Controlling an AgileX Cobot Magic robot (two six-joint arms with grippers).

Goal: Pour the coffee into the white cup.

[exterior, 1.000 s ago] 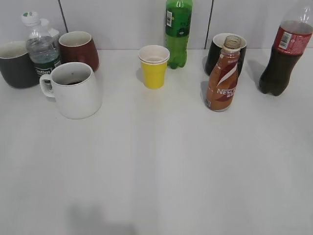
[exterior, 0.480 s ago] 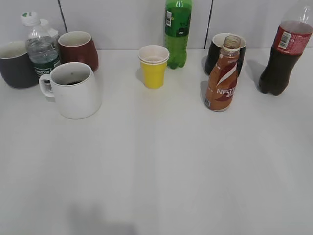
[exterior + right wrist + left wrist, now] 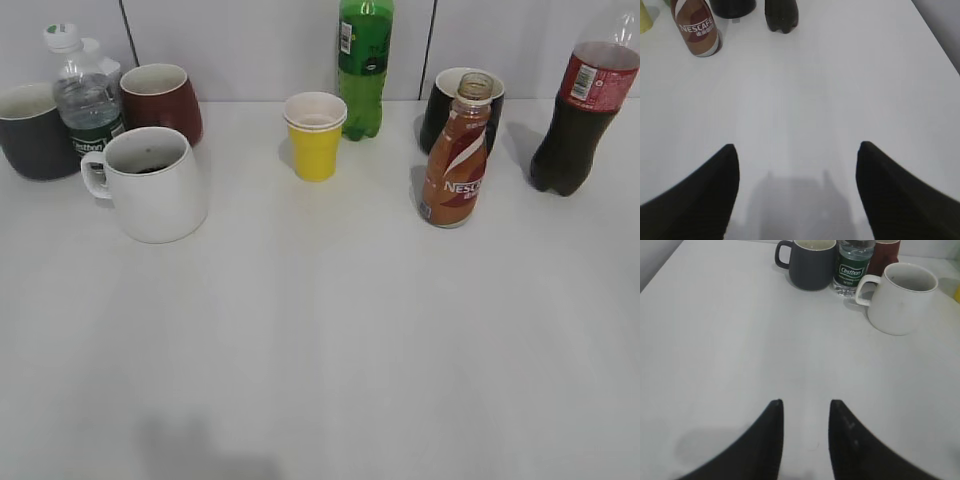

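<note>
The brown Nescafe coffee bottle point(image 3: 455, 160) stands upright, uncapped, at the right of the table; it also shows in the right wrist view point(image 3: 696, 31) at the top left. The white cup point(image 3: 152, 186) stands at the left, handle to the left, with a little dark liquid inside; it shows in the left wrist view point(image 3: 901, 299) at the top right. Neither gripper shows in the exterior view. My left gripper point(image 3: 805, 402) is open and empty over bare table, well short of the cup. My right gripper point(image 3: 796, 147) is wide open and empty, well short of the bottle.
Along the back stand a dark grey mug point(image 3: 32, 131), a clear water bottle point(image 3: 85, 100), a dark red mug point(image 3: 161, 100), a yellow paper cup point(image 3: 315, 136), a green bottle point(image 3: 363, 62), a black mug point(image 3: 452, 100) and a cola bottle point(image 3: 580, 115).
</note>
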